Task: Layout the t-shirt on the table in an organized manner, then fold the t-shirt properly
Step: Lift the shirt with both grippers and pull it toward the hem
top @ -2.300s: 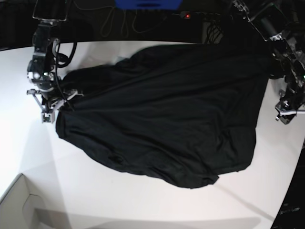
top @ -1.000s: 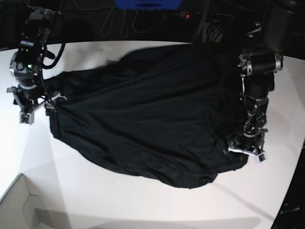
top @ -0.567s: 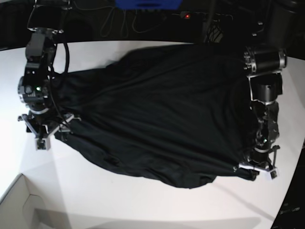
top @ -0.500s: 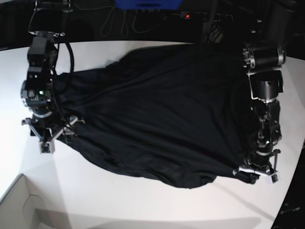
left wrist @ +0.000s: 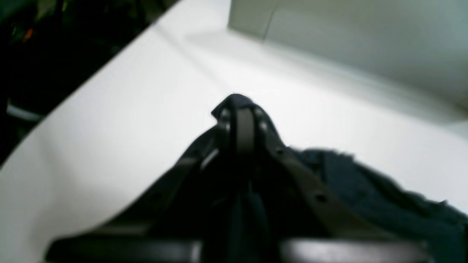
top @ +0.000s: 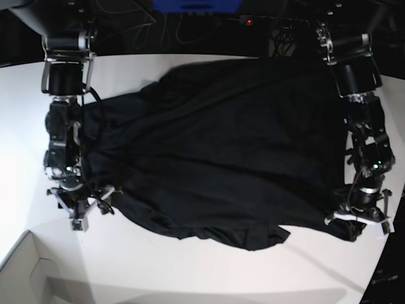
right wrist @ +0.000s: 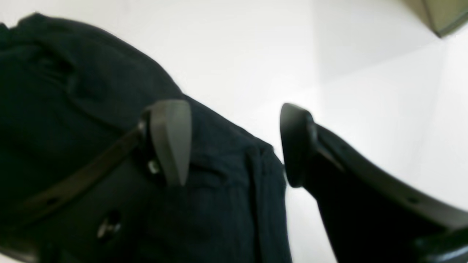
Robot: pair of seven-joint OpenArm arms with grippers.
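Two steps asked for, neither finished. Judging by the lie of the shirt (top: 221,145), still in the laying-out stage: spread wide over the middle of the table (top: 190,272), mostly in one layer, but skewed, with long diagonal creases across the body and a rumpled, wavy near hem. No straight edges yet, no sleeve clearly squared, no fold begun. Left to do, as a judgement: pull both near corners taut, square the outline, smooth out the wrinkles, then do all of the folding.

Left gripper (top: 357,218) down at the near corner on its side; in its wrist view (left wrist: 237,109) jaws pressed together with a tuft of dark cloth poking out at the tip, so clamped on the shirt, though blurred. Right gripper (top: 79,206) low at the opposite near corner; in its wrist view (right wrist: 234,142) jaws wide apart, one fingertip (right wrist: 170,140) over cloth, the other over bare table, straddling the shirt's edge and gripping nothing.

As for writing: none readable anywhere. Shirt plain black, without print, tag or logo in sight. No lettering on the pale box corner (top: 25,272) near the table's front edge. Only small green lamps on the arms and a red one (top: 249,21) at the back; something blue (top: 196,5) at the top edge, cut off and bare of text.
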